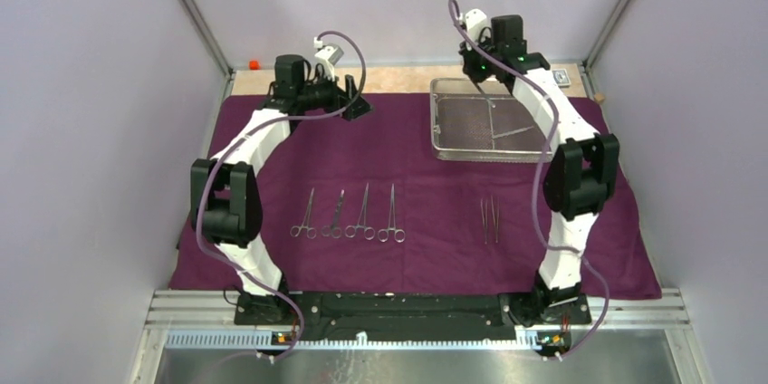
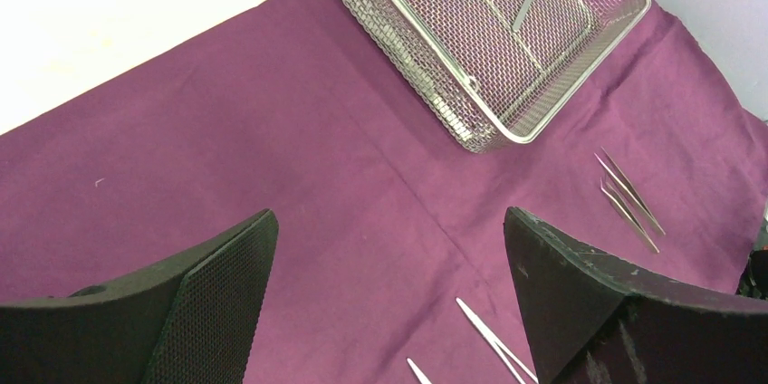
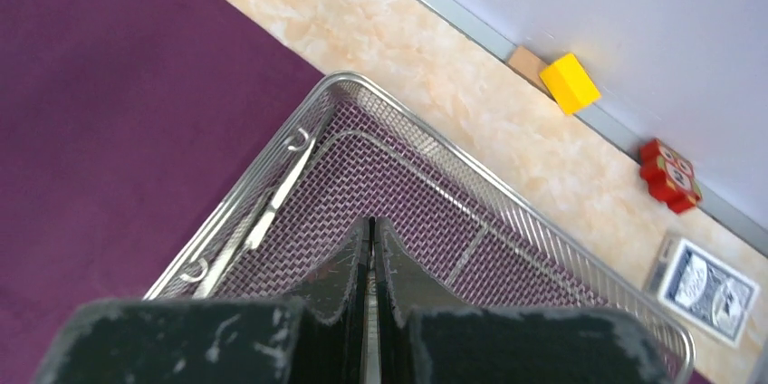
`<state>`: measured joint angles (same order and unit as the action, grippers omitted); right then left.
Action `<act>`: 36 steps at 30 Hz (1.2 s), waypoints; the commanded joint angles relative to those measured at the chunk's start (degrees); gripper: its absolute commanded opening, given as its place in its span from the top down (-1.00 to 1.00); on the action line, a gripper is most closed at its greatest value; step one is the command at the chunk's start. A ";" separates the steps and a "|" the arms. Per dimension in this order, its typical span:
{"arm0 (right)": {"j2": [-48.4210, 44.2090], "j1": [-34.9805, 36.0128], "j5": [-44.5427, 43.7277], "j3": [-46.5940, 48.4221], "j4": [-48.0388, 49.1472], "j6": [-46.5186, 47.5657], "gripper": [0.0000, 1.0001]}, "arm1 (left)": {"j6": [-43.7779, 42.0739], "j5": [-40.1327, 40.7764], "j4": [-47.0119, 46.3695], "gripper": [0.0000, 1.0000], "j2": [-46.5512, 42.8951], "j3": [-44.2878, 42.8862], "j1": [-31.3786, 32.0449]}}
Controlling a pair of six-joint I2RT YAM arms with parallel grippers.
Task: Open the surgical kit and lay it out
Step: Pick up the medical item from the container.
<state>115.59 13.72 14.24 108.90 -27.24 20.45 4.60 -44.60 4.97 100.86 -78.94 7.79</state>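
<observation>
The purple cloth lies spread flat over the table. Several ring-handled clamps lie in a row at the front left, and two tweezers lie at the front right. The wire-mesh tray stands at the back right with several slim steel tools on its floor. My right gripper hangs over the tray's far left corner, shut on a thin steel strip that looks like tweezers. My left gripper is open and empty above the bare cloth at the back left, well left of the tray.
A yellow block, a red block and a blue-white card packet lie along the back wall behind the tray. An orange block sits at the back left corner. Grey walls close in on both sides.
</observation>
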 commanded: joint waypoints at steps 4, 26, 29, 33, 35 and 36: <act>-14.90 3.50 -4.78 -13.61 4.07 -13.58 1.00 | 2.36 3.45 -3.38 -0.98 -1.21 1.07 0.99; -44.59 0.84 -28.88 -61.63 7.83 -28.15 1.00 | 3.05 7.87 -5.72 -0.98 -7.69 10.52 1.08; -46.65 -0.99 -29.20 -64.64 8.68 -26.72 1.00 | 3.88 7.41 -6.41 -0.98 -7.69 11.11 1.08; -45.83 -1.53 -32.75 -66.15 8.40 -25.11 1.00 | 3.98 7.29 -6.47 -0.98 -8.01 11.40 1.08; -45.36 -1.65 -33.88 -67.08 8.39 -24.12 1.00 | 3.78 7.53 -6.55 -0.98 -8.36 11.62 1.08; -45.10 -1.82 -34.22 -67.53 8.23 -24.13 1.00 | 3.80 7.51 -6.67 -0.98 -8.46 11.80 1.11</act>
<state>71.00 12.45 -15.97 42.74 -20.36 -5.76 7.86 -36.75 1.54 95.44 -67.72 8.80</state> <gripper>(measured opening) 0.006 0.989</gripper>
